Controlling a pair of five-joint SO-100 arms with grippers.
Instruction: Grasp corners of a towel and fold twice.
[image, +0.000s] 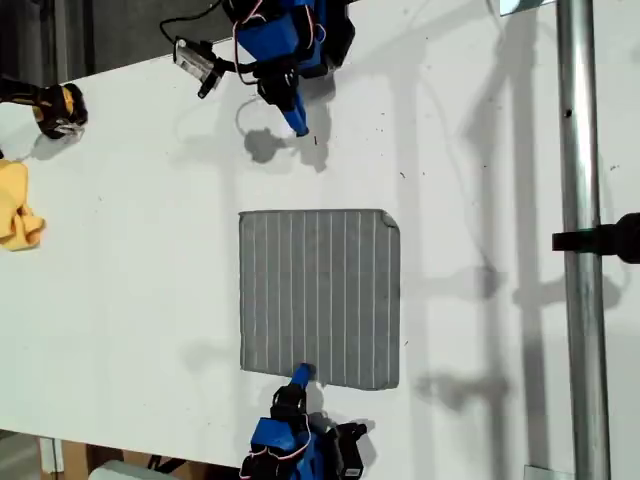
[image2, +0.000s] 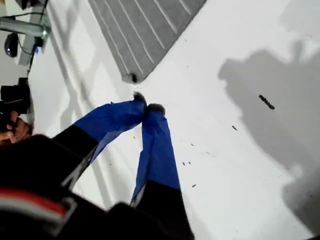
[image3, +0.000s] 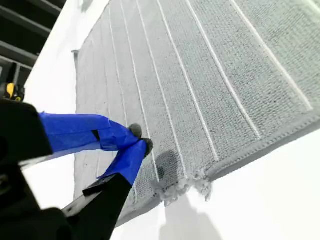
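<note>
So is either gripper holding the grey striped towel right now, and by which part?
Neither. My first gripper is shut over bare table, clear of the grey striped fabric towel. My second gripper is shut above the towel's edge, pinching nothing.

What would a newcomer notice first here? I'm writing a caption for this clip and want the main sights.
The grey striped towel lies flat in the middle of the white table. My second end effector, blue-taped and shut, sits over the towel's edge at the bottom of the exterior view; my first end effector, also shut, hangs over bare table near the top. A yellow cloth lies at that view's left edge.
</note>
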